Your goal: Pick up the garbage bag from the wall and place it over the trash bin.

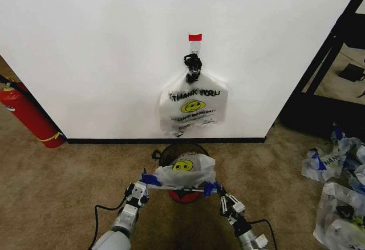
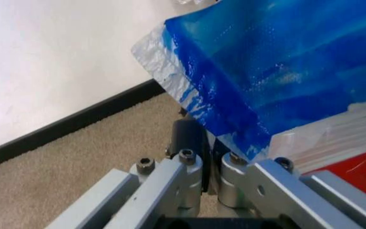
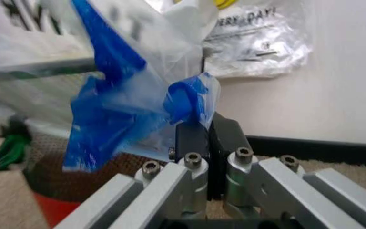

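The garbage bag (image 1: 185, 172), thin and see-through with a yellow smiley, is stretched between my two grippers just above the black mesh trash bin (image 1: 171, 152), close to the white wall (image 1: 102, 44). My left gripper (image 1: 144, 182) is shut on the bag's blue handle patch (image 2: 266, 71). My right gripper (image 1: 215, 190) is shut on the other blue patch (image 3: 119, 109). The bin's red base (image 1: 183, 196) shows under the bag. On the left wrist view the left gripper (image 2: 208, 143) pinches the blue plastic, and the right gripper (image 3: 205, 136) does the same on the right wrist view.
A whitish bundle of THANK YOU bags (image 1: 193, 108) with a black knot hangs from a hook under red tape (image 1: 195, 37). A red fire extinguisher (image 1: 28, 116) stands at the left. A heap of clear-and-blue bags (image 1: 339, 187) lies at the right, in front of a black frame (image 1: 328, 61).
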